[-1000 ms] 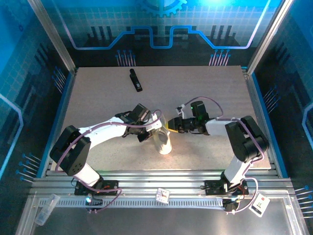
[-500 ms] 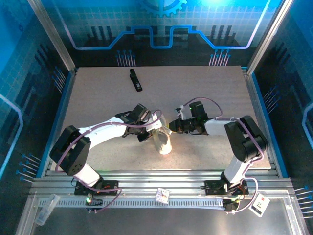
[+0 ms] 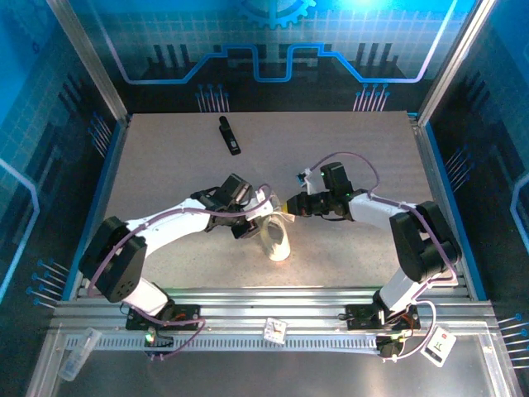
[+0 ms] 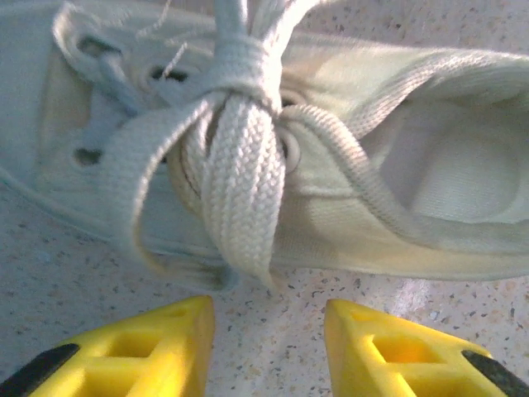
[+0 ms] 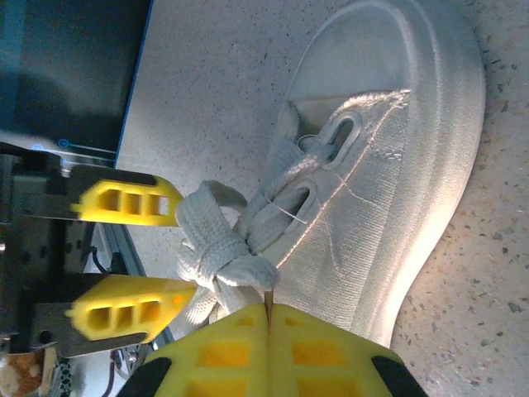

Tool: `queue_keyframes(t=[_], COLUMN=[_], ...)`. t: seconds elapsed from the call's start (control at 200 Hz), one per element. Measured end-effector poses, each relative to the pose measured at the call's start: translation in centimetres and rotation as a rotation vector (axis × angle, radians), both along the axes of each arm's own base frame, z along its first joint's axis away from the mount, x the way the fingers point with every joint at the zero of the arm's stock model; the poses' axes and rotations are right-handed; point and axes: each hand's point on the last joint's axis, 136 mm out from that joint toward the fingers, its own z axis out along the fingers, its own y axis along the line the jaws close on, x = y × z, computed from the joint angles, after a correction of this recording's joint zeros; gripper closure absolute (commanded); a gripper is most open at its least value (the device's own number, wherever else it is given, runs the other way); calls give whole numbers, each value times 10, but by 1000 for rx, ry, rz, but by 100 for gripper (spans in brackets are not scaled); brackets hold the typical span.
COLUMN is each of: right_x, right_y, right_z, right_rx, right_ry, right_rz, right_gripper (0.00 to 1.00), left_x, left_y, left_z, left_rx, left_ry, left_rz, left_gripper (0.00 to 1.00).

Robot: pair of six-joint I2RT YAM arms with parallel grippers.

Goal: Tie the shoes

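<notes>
Centrally on the speckled counter, a small white low-top sneaker, sole down, toe toward the far edge. Off-white laces crossed and wrapped into a knot over the top eyelets, with one broad loop hanging down the sneaker's side to the counter. Just beside that loop, the left tool, yellow fingers spread apart and holding nothing, bare counter between them. On the opposite side of the knot, the right tool, fingers pressed together, pinching the laces at the very tips. Seen from above, both tools close together at the sneaker's far end, over the knot. Well apart, toward the far edge of the counter, a small black bar-shaped object.
</notes>
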Motion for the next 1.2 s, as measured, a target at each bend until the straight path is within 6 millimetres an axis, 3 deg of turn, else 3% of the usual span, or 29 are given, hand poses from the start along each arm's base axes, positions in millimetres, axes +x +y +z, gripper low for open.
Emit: queue_keyframes(t=[0.26, 0.455, 0.69, 0.89, 1.201], right_x=[4, 2, 2, 1, 2], right_y=[1, 0, 0, 0, 0], right_z=[8, 6, 6, 5, 5], right_rx=[-19, -29, -32, -36, -37], right_ry=[-33, -29, -28, -23, -24], right_rz=[25, 34, 37, 39, 41], right_gripper=[100, 100, 100, 100, 100], left_x=[7, 27, 55, 51, 42], left_y=[8, -7, -36, -45, -46], left_z=[66, 82, 60, 37, 22], left_rx=[-154, -200, -219, -218, -213], left_ry=[-154, -141, -17, 90, 166], left_rz=[16, 9, 26, 26, 23], left_gripper=[51, 51, 58, 65, 69])
